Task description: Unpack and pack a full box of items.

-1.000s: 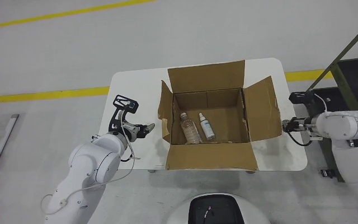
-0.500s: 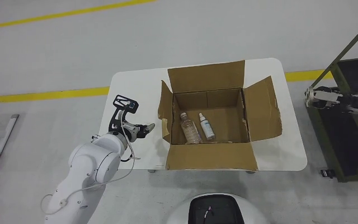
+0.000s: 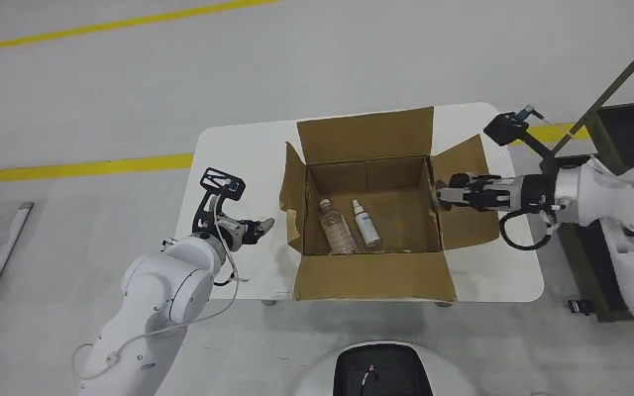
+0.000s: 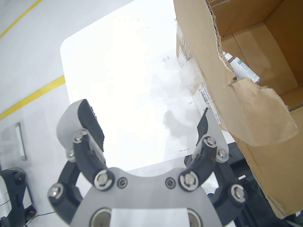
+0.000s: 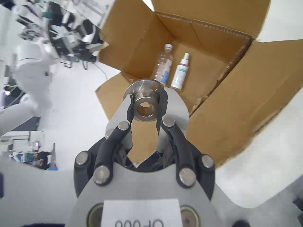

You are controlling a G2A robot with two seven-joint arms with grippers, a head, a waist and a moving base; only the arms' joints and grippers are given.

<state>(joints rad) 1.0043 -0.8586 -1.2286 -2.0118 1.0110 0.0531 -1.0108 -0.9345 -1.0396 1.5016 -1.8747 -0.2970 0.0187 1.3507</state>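
The right pincer (image 5: 146,105) pinches a metal sleeve (image 5: 142,88) above the right flap of the cardboard box (image 3: 367,134), probably to pack it. A water bottle (image 3: 337,228) and a spray bottle (image 3: 367,225) lie side by side inside, leaving bare floor nearer that flap. The left pincer (image 4: 144,116), spread and empty, hangs over the tabletop (image 3: 243,158) beside the torn left wall, out of the way.

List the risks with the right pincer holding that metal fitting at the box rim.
1. The right pincer grips the metal fitting only at its fingertips; a slip may drop it onto the clear bottle or spray bottle lying in the box.
2. It hangs at the ragged rim beside the open flap; lowering could snag cardboard.
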